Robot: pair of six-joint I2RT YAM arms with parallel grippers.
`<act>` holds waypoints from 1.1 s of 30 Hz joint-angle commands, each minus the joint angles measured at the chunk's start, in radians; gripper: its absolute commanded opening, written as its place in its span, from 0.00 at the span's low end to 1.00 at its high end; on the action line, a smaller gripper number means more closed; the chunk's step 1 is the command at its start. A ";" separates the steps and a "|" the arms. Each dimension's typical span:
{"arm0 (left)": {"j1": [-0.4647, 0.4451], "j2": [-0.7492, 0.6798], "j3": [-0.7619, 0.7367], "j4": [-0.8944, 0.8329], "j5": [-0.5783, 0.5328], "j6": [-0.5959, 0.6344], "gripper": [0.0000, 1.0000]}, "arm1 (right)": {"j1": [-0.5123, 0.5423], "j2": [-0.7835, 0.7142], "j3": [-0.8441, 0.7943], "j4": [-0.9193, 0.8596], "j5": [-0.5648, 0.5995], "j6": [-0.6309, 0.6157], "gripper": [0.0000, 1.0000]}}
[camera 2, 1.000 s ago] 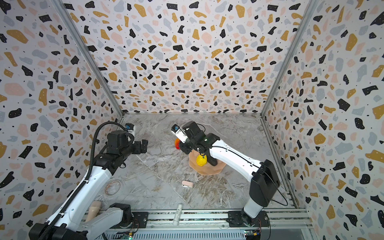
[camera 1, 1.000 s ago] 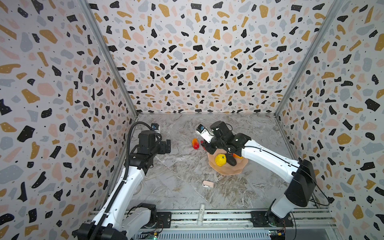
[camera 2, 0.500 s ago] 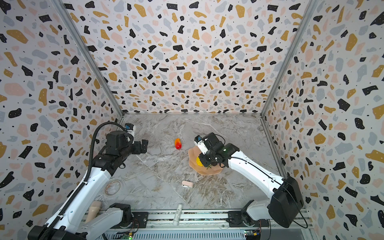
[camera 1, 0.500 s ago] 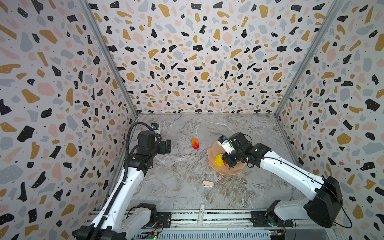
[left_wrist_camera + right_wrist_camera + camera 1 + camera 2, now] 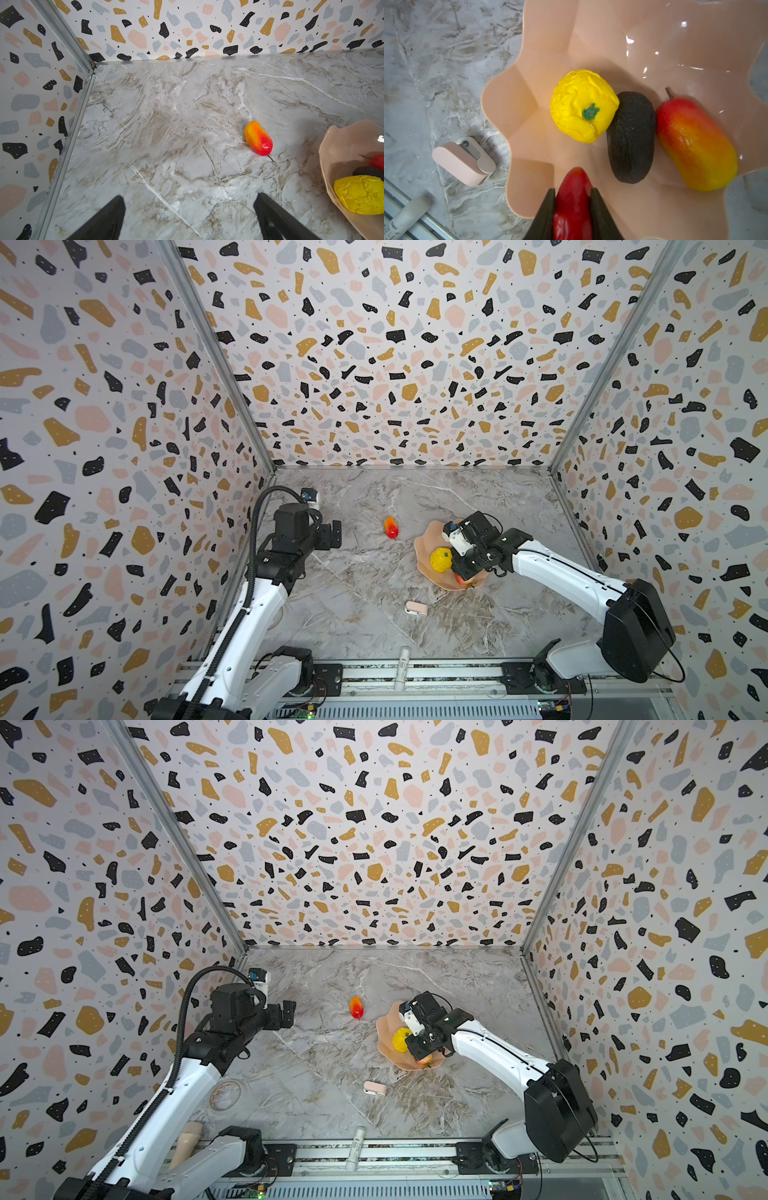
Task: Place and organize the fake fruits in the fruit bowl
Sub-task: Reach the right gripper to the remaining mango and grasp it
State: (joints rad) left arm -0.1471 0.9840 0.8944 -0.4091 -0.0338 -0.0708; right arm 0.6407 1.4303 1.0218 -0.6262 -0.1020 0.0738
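My right gripper pinches the strawberry over the fruit bowl, citrus just ahead; loose mango lies outside it, nearer my left gripper, jaws spread

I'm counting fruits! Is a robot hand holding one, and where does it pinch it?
The right gripper pinches a red fruit by its two sides between its fingers, over the fruit bowl. The left gripper is open and holds nothing.
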 commanded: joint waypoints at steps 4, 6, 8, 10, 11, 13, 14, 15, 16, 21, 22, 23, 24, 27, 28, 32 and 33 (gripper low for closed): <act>-0.005 0.000 -0.004 0.035 0.014 -0.001 1.00 | -0.004 0.007 0.007 -0.009 0.000 -0.005 0.32; -0.005 0.002 -0.005 0.036 0.015 0.001 1.00 | -0.004 0.000 0.023 -0.013 0.013 -0.006 0.43; -0.005 0.007 -0.005 0.038 0.017 0.001 1.00 | -0.004 -0.004 0.044 -0.018 0.023 -0.006 0.53; -0.005 0.010 -0.003 0.039 0.018 0.000 1.00 | -0.004 -0.003 0.069 -0.024 0.030 -0.012 0.63; -0.005 0.010 -0.003 0.040 0.018 -0.001 1.00 | -0.003 -0.001 0.081 -0.028 0.033 -0.013 0.66; -0.005 0.010 -0.003 0.039 0.017 0.001 0.99 | 0.003 0.004 0.104 -0.033 0.045 -0.018 0.73; -0.005 0.010 -0.003 0.038 0.015 0.001 1.00 | 0.006 0.003 0.113 -0.032 0.051 -0.019 0.74; -0.004 0.010 -0.003 0.039 0.014 0.001 1.00 | 0.011 0.005 0.124 -0.028 0.057 -0.019 0.78; -0.004 0.010 -0.004 0.039 0.012 0.002 1.00 | 0.016 0.008 0.137 -0.020 0.060 -0.024 0.83; -0.005 0.017 -0.003 0.041 0.012 0.003 1.00 | 0.063 0.094 0.250 0.077 0.045 -0.057 0.99; -0.005 0.016 -0.003 0.039 0.012 0.002 0.99 | 0.075 0.127 0.281 0.097 0.039 -0.062 0.99; -0.005 0.015 -0.003 0.039 0.011 0.002 1.00 | 0.088 0.171 0.318 0.118 0.031 -0.072 0.99; -0.005 0.014 -0.003 0.038 0.009 0.003 0.99 | 0.101 0.223 0.365 0.135 0.026 -0.078 0.99; -0.005 0.008 -0.003 0.036 0.002 0.002 1.00 | 0.129 0.374 0.501 0.164 0.023 -0.091 0.99; -0.005 0.006 -0.003 0.036 -0.001 0.002 1.00 | 0.134 0.416 0.539 0.171 0.019 -0.090 0.99; -0.005 0.002 -0.004 0.038 -0.008 0.003 1.00 | 0.138 0.597 0.690 0.207 0.054 -0.044 0.99; -0.005 0.004 -0.005 0.040 -0.007 0.002 1.00 | 0.137 0.644 0.729 0.208 0.080 -0.030 0.99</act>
State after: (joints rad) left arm -0.1471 0.9985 0.8944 -0.4011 -0.0334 -0.0708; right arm 0.7815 2.0132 1.6669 -0.4362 -0.0692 0.0124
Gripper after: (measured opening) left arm 0.995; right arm 0.991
